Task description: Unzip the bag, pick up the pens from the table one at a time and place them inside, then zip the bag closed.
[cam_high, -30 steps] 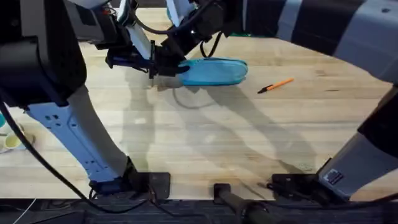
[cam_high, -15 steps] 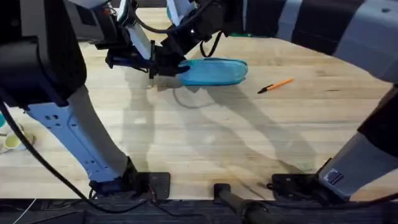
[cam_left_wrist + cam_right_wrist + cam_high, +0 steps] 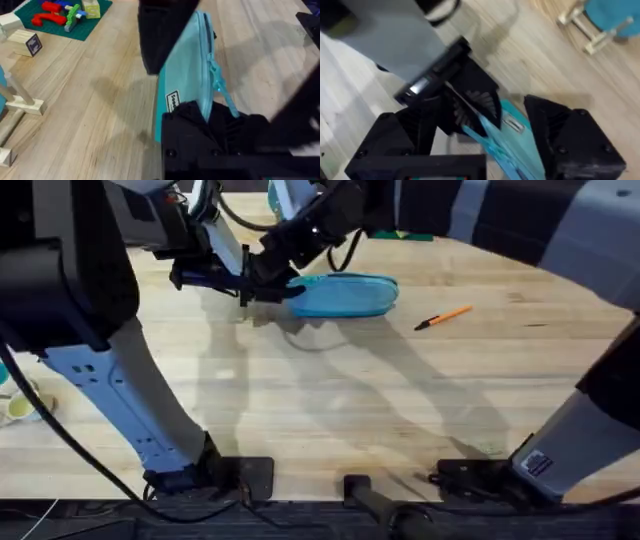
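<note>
Overhead, the light blue soft fabric pouch (image 3: 345, 295) lies on the pale wooden plank worktop (image 3: 330, 400), far side, with both end effectors meeting at its left end. A thin orange pen with a black tip (image 3: 443, 317) lies well apart to its right. Left wrist view: the left end effector (image 3: 202, 112) grips the pouch end beside the teal zipper pull (image 3: 220, 85). Right wrist view: the right end effector (image 3: 487, 130) straddles the pouch end, its fingers wide open; whether it actually holds anything I cannot tell.

A robotics lab — pale plank table (image 3: 330, 400), toy bricks (image 3: 62, 12) on it.
</note>
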You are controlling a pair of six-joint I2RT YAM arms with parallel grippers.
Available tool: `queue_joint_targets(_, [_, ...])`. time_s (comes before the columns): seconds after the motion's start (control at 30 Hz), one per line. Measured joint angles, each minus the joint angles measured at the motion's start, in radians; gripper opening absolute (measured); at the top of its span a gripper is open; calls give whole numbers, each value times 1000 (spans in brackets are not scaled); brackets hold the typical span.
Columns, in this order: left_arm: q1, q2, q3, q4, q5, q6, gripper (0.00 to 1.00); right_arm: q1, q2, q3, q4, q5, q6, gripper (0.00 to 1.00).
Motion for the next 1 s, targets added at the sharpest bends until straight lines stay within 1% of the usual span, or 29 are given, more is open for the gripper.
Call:
queue_joint_targets(0.03, [0,0,0,0,0,0,42,-9,0,1,-17,0,0,985])
queue_joint_targets(0.07, [0,0,0,0,0,0,42,-20,0,1,-34,0,0,992])
queue_joint_targets(0.2, [0,0,0,0,0,0,42,-75,-19,1,-102,0,0,996])
queue_joint_targets(0.37, [0,0,0,0,0,0,42,-154,-102,2,-162,0,-3,996])
queue_joint_targets(0.53, [0,0,0,0,0,0,42,-215,-186,7,-277,0,-76,995])
queue_joint_targets(0.7, [0,0,0,0,0,0,42,-262,-245,7,-391,0,-122,997])
queue_joint_targets(1.0, [0,0,0,0,0,0,42,-349,-362,7,-516,5,-205,996])
